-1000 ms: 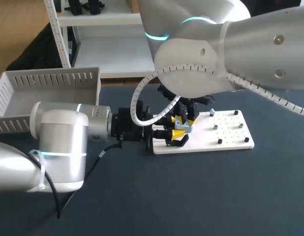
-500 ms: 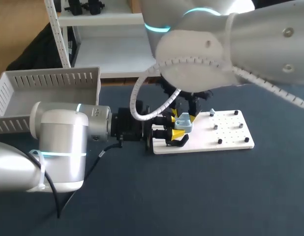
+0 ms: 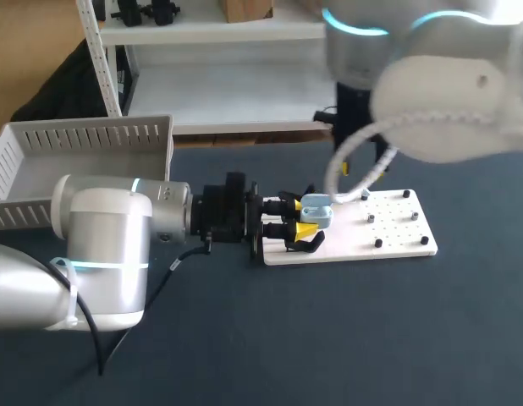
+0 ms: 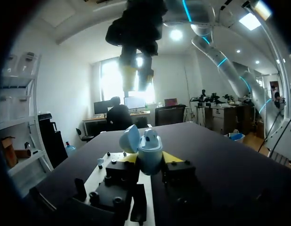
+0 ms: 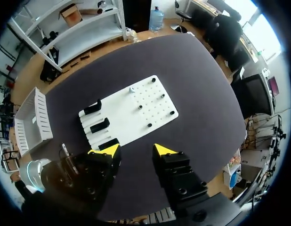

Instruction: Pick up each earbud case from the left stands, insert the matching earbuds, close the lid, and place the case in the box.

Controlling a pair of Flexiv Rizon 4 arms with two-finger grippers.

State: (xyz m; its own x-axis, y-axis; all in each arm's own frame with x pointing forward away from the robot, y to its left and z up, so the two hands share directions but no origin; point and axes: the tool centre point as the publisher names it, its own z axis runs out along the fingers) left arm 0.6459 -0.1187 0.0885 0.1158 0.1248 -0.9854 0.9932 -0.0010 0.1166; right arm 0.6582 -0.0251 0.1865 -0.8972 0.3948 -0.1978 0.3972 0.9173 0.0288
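blue earbud case (image 4: 149, 153), lid open, pinched in left gripper (image 3: 302, 216); right gripper (image 5: 136, 150) partly open, high above the white board (image 5: 123, 117).

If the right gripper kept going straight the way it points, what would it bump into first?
The right gripper hangs high, pointing down; it would likely meet the white board, or the table just beside its edge. Depth is unclear.
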